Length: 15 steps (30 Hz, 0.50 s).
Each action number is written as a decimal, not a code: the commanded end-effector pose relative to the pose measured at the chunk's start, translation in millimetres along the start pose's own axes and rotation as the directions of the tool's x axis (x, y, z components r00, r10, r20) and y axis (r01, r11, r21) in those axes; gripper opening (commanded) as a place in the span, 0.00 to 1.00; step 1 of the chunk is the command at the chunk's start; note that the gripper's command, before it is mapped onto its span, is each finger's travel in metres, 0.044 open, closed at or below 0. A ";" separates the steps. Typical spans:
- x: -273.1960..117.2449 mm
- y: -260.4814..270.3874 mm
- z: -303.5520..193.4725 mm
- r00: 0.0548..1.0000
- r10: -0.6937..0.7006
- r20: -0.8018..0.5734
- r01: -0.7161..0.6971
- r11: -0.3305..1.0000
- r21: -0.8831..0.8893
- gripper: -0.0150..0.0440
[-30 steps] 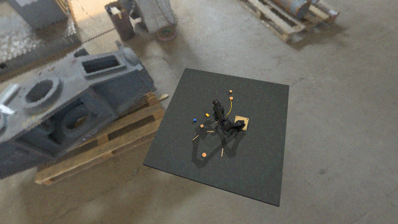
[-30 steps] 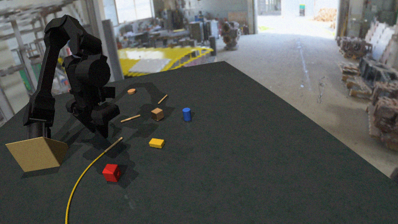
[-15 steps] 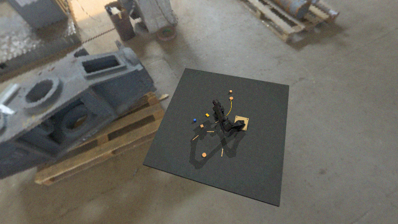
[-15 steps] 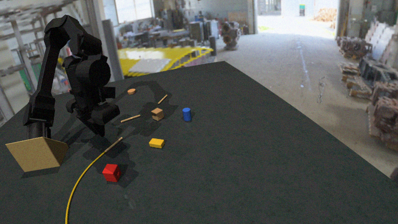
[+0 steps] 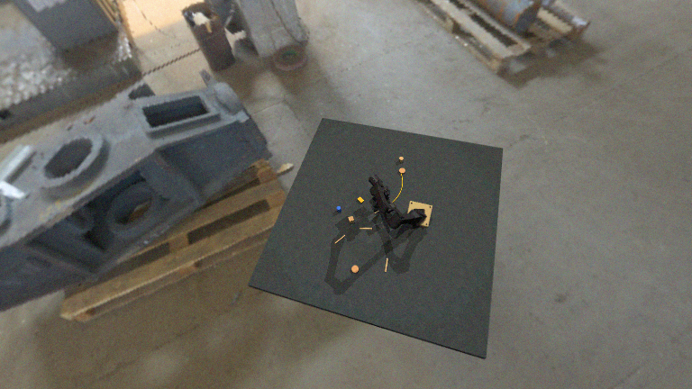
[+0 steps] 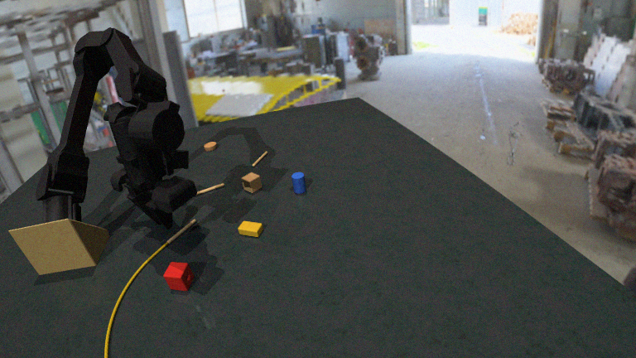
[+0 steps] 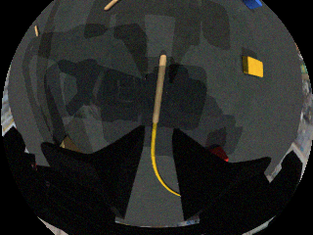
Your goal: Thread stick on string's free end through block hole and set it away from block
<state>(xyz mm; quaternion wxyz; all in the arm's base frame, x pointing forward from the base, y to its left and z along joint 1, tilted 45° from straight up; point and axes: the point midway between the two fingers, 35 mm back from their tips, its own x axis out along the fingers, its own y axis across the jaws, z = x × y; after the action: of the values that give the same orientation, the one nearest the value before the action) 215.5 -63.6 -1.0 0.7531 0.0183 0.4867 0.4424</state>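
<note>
The gripper point(image 6: 166, 224) point(image 7: 158, 131) is partly open with nothing between its fingers, its tips pointing down above the bench point(image 5: 449, 287) point(image 6: 375, 241) point(image 7: 274, 117); in the top view the arm hides them. Just beyond the tips in the wrist view lies the string's stick point(image 5: 376, 212) point(image 6: 181, 230) point(image 7: 159, 88), near them and outside the gap. The yellow string point(image 5: 402, 185) point(image 6: 121, 291) point(image 7: 154, 147) runs from this stick, showing between the fingers in the wrist view, and curves to the round wooden button point(image 5: 402, 170). A red cube point(image 6: 178, 275) point(image 7: 218, 153) sits near the string, partly hidden by a finger in the wrist view. A yellow block point(image 5: 360, 200) point(image 6: 249, 229) point(image 7: 253, 67) rests near the stick. The wooden block with the hole point(image 5: 350, 218) point(image 6: 252, 182) stands apart from the stick, between the yellow block and a loose stick point(image 5: 365, 228) point(image 6: 210, 189) point(image 7: 111, 4) in the top view; the string is not through it. A blue cylinder point(image 5: 338, 208) point(image 6: 298, 182) point(image 7: 252, 4) stands upright near that block. Farther out are a second loose stick point(image 5: 340, 239) point(image 6: 260, 158), a third loose stick point(image 5: 386, 265) and a wooden disc point(image 5: 354, 268) point(image 6: 209, 146). A small round piece point(image 5: 401, 158) sits just beside the button.
</note>
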 end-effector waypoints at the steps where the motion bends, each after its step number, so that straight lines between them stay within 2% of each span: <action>1: 6.1 0.4 0.2 1.000 0.001 0.004 -0.001 1.000 0.006 0.46; 15: 29.0 1.8 0.3 1.000 0.003 0.006 -0.003 1.000 0.005 0.46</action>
<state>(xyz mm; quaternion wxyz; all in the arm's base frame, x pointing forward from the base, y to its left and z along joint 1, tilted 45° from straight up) 218.6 -46.1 -18.3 0.7533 0.0186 0.4860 0.4428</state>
